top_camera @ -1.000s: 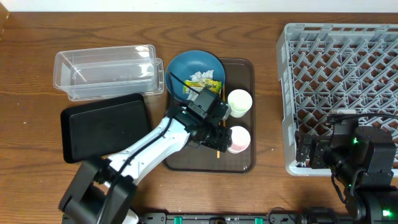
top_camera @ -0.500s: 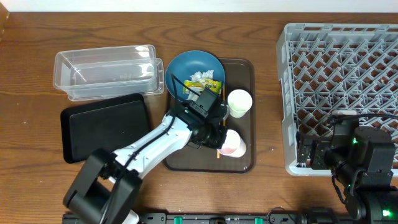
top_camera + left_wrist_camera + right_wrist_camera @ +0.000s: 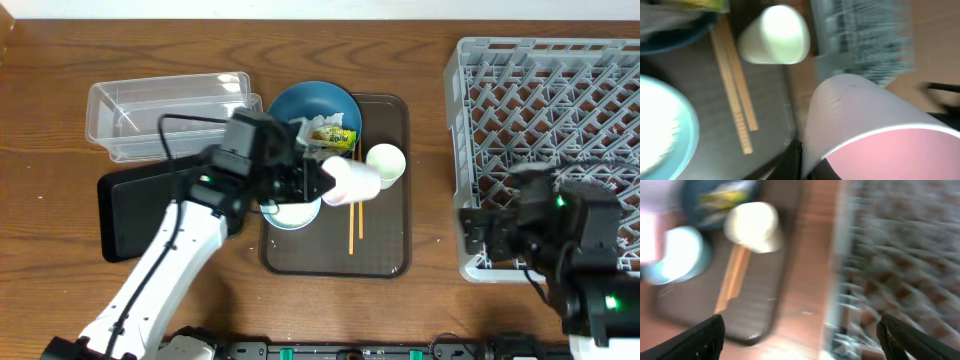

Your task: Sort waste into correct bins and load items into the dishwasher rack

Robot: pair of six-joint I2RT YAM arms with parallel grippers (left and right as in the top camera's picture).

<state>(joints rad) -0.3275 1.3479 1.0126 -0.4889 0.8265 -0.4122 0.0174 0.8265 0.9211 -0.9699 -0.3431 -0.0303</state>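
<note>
Your left hand [image 3: 318, 182] pinches a smooth white cup [image 3: 352, 182], pink inside, above the brown tray [image 3: 385, 258]. Your right hand [image 3: 800, 330] is spread, right of the tray. Print on the wrapper [image 3: 333, 135] is unreadable.

One small white cup [image 3: 352, 181], pink inside, pinched in left gripper [image 3: 322, 180], tipped sideways above brown tray [image 3: 385, 250]. Second white cup [image 3: 385, 164] upright on tray. Yellowish chopsticks [image 3: 355, 218] beside small light-blue bowl [image 3: 294, 213]. Large dark-blue bowl [image 3: 310, 100] holds crumpled white napkins [image 3: 320, 124], yellow-green wrapper [image 3: 335, 137]. Grey lattice rack [image 3: 545, 110] at right.
</note>
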